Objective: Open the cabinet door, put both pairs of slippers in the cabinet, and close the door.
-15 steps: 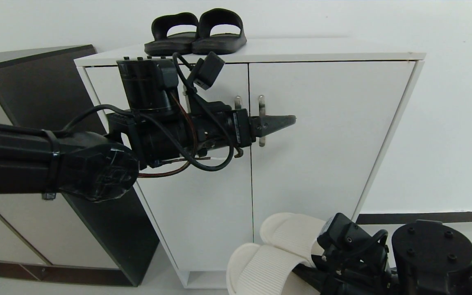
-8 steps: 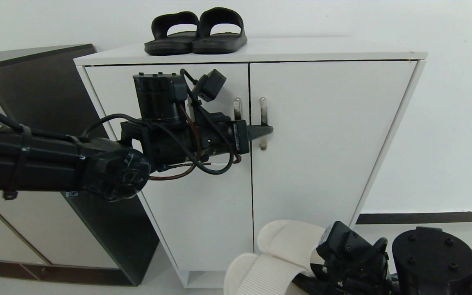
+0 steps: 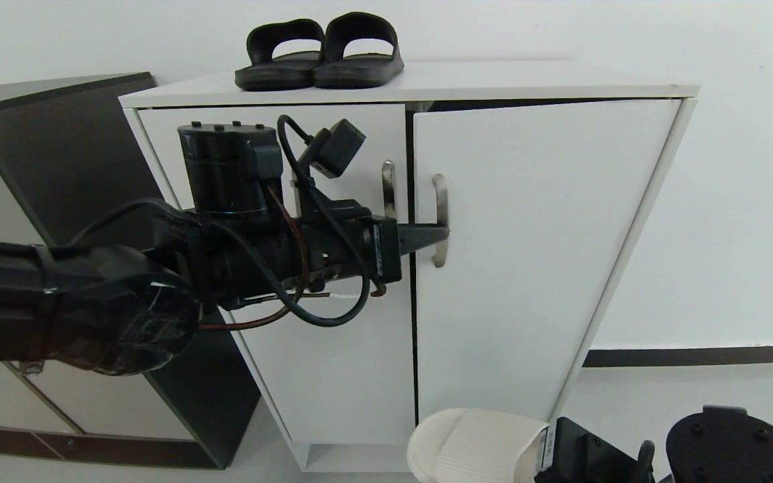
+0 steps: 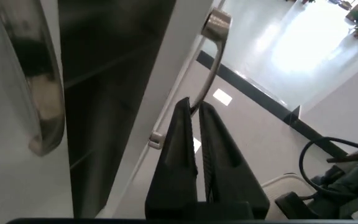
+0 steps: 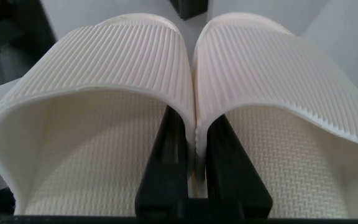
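head view. white cabinet [image 3: 494, 84] with two doors. right door [image 3: 534, 255] open just a crack, with a dark gap along its top and inner side. left gripper [image 3: 430, 236] at the right door handle [image 3: 440, 201], jaws pinched on the metal bar. left door handle [image 3: 387, 191] just beside it, not held. black slippers [image 3: 319, 57] side by side up on the cabinet top, not yet inside. white slippers [image 3: 474, 443] low down in front of the cabinet, by the right arm. dark cabinet [image 3: 58, 147] next to the white one.

left wrist view. left gripper [image 4: 193, 115] close up, jaws almost together, with the thin right door handle [image 4: 215, 37] squeezed between the tips. dark inside of the cabinet past the door edge. left door handle [image 4: 33, 81] off to one side.

right wrist view. right gripper [image 5: 194, 124] clamped on the white slippers [image 5: 104, 74], one finger inside each shoe, the two middle walls squashed together between the jaws.

now some guesses. door probably light and easy to swing. handle hard, smooth and maybe a bit slippery, so best held near the middle of the bar and pulled slowly. white slippers likely soft, squishy and light, with bumpy tops. good spot to hold: the two inner walls, tight. black slippers likely bendy and light too, and best grabbed the same way, by the two inner sides.
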Motion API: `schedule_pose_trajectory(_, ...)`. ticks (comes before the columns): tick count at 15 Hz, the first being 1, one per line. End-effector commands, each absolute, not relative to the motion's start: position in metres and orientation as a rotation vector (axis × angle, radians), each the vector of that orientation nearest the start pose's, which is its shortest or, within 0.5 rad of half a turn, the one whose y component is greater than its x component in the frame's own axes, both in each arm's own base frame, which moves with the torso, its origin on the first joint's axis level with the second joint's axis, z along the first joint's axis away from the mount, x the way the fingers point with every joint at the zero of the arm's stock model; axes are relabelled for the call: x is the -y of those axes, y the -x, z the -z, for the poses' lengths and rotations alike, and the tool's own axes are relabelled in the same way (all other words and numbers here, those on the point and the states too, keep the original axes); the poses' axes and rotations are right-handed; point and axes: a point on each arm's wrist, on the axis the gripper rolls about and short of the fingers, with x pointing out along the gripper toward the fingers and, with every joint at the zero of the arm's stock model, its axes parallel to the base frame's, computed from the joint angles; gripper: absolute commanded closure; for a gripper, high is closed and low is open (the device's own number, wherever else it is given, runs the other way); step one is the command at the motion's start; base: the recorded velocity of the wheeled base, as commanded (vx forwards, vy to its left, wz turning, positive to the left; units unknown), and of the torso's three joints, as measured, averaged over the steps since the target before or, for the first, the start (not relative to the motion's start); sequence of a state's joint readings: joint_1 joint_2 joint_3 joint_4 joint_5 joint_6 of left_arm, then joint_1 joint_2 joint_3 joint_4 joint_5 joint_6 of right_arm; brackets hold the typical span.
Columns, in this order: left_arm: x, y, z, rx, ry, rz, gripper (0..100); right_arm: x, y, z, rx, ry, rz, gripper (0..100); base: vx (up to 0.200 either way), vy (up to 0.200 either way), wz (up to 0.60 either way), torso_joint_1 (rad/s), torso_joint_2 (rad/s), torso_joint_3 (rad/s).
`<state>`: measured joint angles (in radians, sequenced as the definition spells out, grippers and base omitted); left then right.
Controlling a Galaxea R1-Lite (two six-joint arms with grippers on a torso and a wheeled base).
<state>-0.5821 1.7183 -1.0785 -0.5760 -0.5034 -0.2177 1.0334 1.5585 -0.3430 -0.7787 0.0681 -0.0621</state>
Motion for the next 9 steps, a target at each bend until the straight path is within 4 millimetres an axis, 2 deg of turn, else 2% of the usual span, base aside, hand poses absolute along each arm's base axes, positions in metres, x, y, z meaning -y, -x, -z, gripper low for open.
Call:
schedule_pose_trajectory(1, 0.182, -0.251, -0.255, -0.158, 0.185, 1.088, 100, -0.187, -0.108, -0.121, -0.364, 0.269, -1.11, 100, 0.0, 0.0, 0.0, 0.0, 0.0, 0.0)
schedule_pose_trajectory(4, 0.169, -0.225, -0.26, -0.143, 0.188, 1.105, 100, -0.186, -0.107, -0.119, -0.372, 0.271, -1.117, 100, 0.0, 0.0, 0.0, 0.0, 0.0, 0.0)
schedule_pose_trajectory(6, 0.156, -0.221, -0.266, -0.12, 0.195, 1.077, 100, -0.186, -0.107, -0.119, -0.369, 0.27, -1.116, 100, 0.0, 0.0, 0.0, 0.0, 0.0, 0.0)
schedule_pose_trajectory(9, 0.145, -0.249, -0.267, -0.122, 0.22, 0.995, 100, -0.186, -0.107, -0.12, -0.367, 0.271, -1.116, 100, 0.0, 0.0, 0.0, 0.0, 0.0, 0.0)
